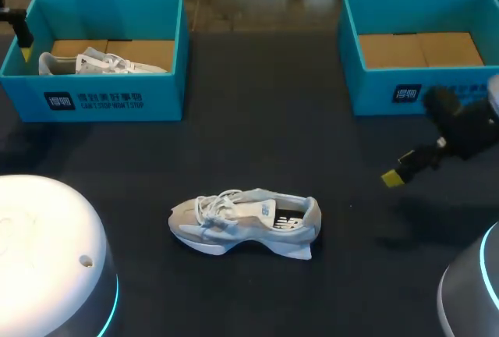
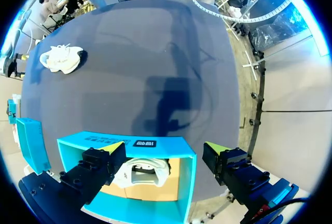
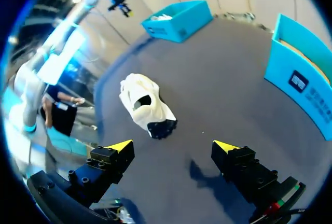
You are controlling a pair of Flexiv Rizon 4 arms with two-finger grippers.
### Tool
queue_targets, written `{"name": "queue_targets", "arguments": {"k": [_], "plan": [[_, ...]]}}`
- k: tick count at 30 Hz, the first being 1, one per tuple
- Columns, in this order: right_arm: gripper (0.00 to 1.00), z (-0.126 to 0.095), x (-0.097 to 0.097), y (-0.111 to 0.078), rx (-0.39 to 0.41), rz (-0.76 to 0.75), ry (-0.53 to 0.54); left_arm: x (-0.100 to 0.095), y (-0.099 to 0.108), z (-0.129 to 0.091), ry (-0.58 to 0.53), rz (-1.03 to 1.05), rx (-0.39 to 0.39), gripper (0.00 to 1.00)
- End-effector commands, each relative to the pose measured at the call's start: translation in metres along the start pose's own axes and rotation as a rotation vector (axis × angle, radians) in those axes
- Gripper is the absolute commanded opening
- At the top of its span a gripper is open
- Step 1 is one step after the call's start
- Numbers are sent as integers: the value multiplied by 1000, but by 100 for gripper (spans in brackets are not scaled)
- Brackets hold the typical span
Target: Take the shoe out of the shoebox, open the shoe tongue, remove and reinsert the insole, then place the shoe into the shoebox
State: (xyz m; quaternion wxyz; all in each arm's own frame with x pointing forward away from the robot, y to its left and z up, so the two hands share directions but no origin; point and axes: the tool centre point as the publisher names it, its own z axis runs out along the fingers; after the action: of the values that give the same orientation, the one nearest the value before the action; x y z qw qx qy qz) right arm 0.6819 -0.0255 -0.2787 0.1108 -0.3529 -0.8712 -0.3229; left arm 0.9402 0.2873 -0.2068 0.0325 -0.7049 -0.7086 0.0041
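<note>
Left gripper [image 2: 165,148] spread, empty, above left box [image 1: 117,99] holding second shoe [image 1: 101,62]. Right gripper [image 3: 174,145] spread, empty, raised at 3 o'clock of shoe [image 1: 245,222], well apart; right box [image 1: 421,91] at gripper's 12.

Black right hand [image 3: 173,145], 2 yellow fingertips [image 3: 120,145]

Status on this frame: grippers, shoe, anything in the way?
Left gripper open over left shoebox, second shoe inside. Right gripper open, empty. Shoe on table ahead of it, untouched; nothing between.
</note>
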Motion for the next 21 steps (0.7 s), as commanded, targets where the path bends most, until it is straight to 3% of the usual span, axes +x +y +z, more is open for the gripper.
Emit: {"name": "queue_targets", "arguments": {"k": [1, 3, 15, 21], "plan": [[100, 9, -8, -15, -544, -181, 164, 0, -1, 0, 2, 0, -3, 100], [100, 11, -9, -18, -510, -198, 172, 0, -1, 0, 2, 0, -3, 100], [100, 11, -9, -18, -510, -198, 172, 0, -1, 0, 2, 0, -3, 100], [100, 30, 1, -33, -578, -416, 118, 0, -1, 0, 2, 0, -3, 100]]}}
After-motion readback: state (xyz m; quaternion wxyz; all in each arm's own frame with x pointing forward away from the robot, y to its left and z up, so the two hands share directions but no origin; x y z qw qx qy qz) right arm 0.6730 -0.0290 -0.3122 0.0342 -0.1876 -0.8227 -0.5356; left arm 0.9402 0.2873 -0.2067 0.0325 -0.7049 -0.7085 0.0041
